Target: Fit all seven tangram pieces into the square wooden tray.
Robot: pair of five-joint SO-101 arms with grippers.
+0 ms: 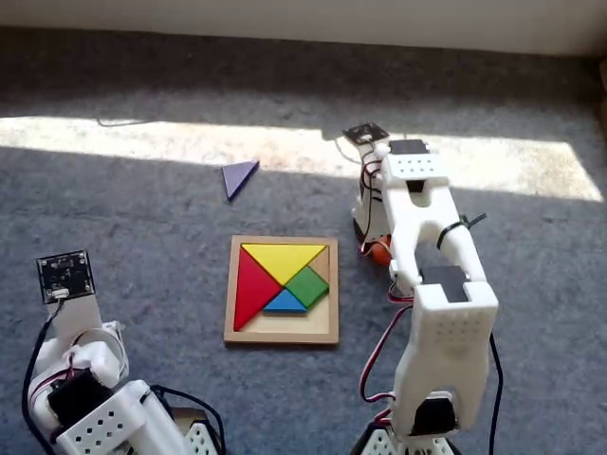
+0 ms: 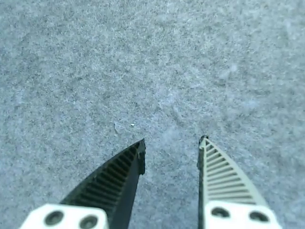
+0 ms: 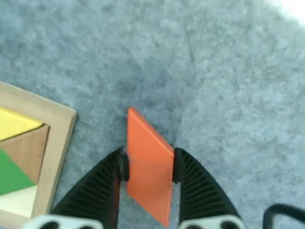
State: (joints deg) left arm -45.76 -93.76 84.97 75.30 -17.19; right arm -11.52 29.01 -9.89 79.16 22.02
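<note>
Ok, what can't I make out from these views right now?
Orange parallelogram piece: in the high view the right arm covers nearly all of it.
Whether it rests on the grey carpet: right wrist view, the piece itself hides its underside.
Square wooden tray: cut off by the right wrist view's edge.

Floor = grey-blue carpet [image 1: 142,284], short pile, faint speckle. Bright sunlit band [image 1: 171,142] runs across the far part w/ slanted ends; rest in shade. Pale wall [image 1: 427,19] strip at far edge, dark shadow on carpet just below it.
</note>
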